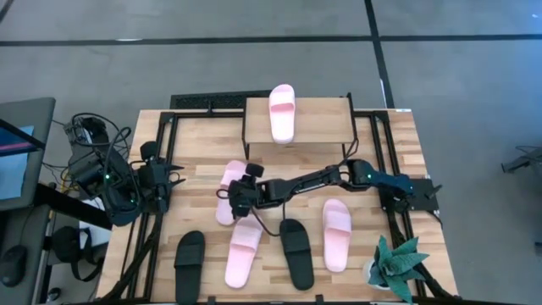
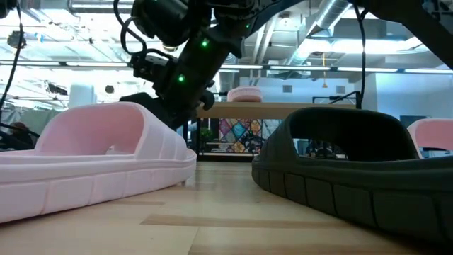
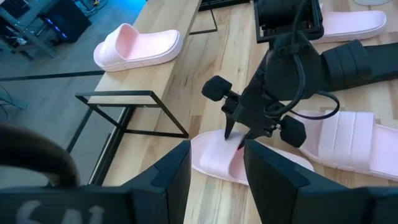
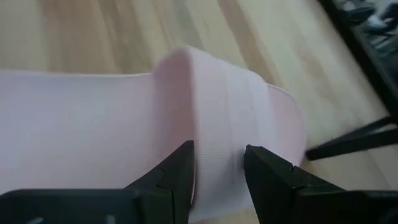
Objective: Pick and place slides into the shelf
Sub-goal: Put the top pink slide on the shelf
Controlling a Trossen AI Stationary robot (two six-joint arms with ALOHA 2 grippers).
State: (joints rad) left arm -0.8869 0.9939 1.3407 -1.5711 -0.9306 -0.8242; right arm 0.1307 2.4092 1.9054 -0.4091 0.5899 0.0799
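The right gripper [image 1: 235, 196] hangs directly above a pink slide [image 1: 229, 191], fingers parted around its strap and not yet clamped: the pick is in hand. Next it must squeeze the strap, lift, and carry the slide to the shelf [image 1: 339, 131] beyond, where one pink slide [image 1: 282, 113] already sits. The left gripper [image 1: 174, 180] waits released, off to the side. No lettering is legible.

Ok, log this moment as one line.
right gripper: open, straddling pale pink rubber slide's strap | left gripper: open, idle at table's left
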